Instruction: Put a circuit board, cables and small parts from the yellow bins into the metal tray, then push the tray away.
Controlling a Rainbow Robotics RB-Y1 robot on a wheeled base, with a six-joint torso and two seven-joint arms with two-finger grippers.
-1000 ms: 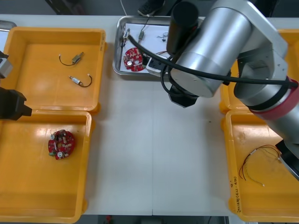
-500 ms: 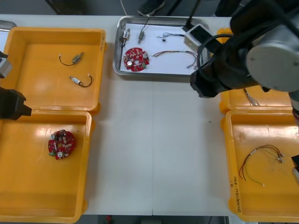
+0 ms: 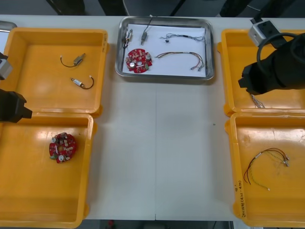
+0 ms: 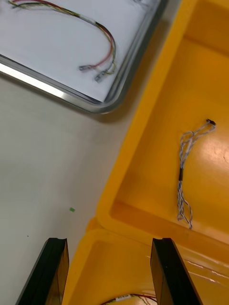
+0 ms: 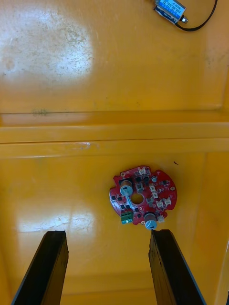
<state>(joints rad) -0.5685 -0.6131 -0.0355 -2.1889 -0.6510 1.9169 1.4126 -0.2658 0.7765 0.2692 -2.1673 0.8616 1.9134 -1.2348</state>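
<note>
The metal tray (image 3: pixel 163 78), white inside, stands at the table's far middle. It holds a red circuit board (image 3: pixel 137 60), two small metal parts (image 3: pixel 129 36), a blue and white cable (image 3: pixel 188 37) and a red and yellow cable (image 3: pixel 184 57). My right arm (image 3: pixel 273 71) hangs over the far right yellow bin (image 3: pixel 230 52). The right gripper (image 4: pixel 112 274) is open, over the seam between the two right bins, with nothing between its fingers. A twisted blue and white cable (image 4: pixel 185 180) lies in that far bin. My left gripper (image 5: pixel 109 269) is open above a circuit board (image 5: pixel 143 195) in the near left bin.
The far left bin (image 3: pixel 28 98) holds two small metal parts with black leads (image 3: pixel 76 59). A red and yellow cable (image 3: pixel 265 167) lies in the near right bin (image 3: pixel 235 157). The tray's near right corner (image 4: pixel 110 104) sits close to the far right bin. The left arm (image 3: pixel 12 106) waits at the left edge.
My right arm has pulled back from over the tray and swung right, now over the far right bin. The tray's contents are uncovered. The left arm has not moved.
</note>
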